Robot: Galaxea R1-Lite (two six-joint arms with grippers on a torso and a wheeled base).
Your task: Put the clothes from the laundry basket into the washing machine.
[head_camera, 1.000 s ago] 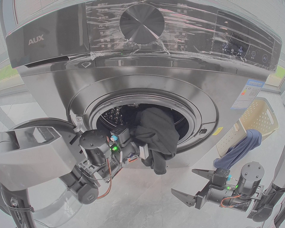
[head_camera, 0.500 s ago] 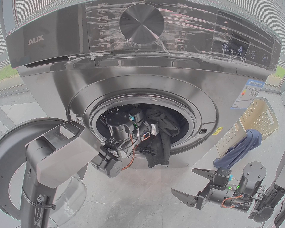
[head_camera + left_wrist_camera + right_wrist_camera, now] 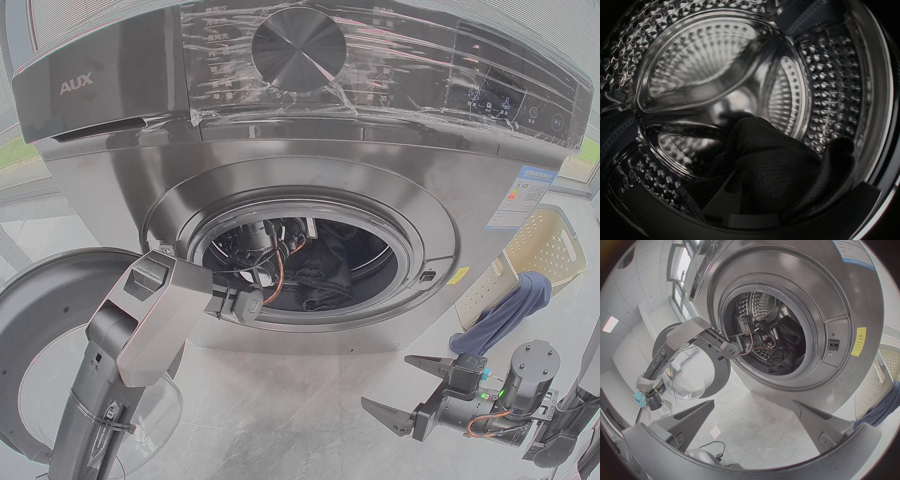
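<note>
Grey floor tiles lie in front of the washing machine, and its round door hangs wide open on your robot's left.

Your left arm goes in through the opening, and the left gripper is deep inside the shiny drum. It is holding the black clothes. The black clothes hang from the left gripper in the drum, all the way inside, with nothing hanging over the edge. The left gripper is nearly closed and still holding on.

Your right gripper hangs low over the floor in front of the machine. It is open wide and has nothing in it.

Off to the right, the pale laundry basket leans beside the machine. One blue piece of clothing droops over its edge down to the floor.

So it looks like you are at the drop-off step for the black clothes. Next, make sure the left gripper lets go. Then pull the arm straight back out, slowly, so the cloth does not catch and come out with it. After that, the blue piece is waiting, and the open right gripper is the closer one to grab it.
</note>
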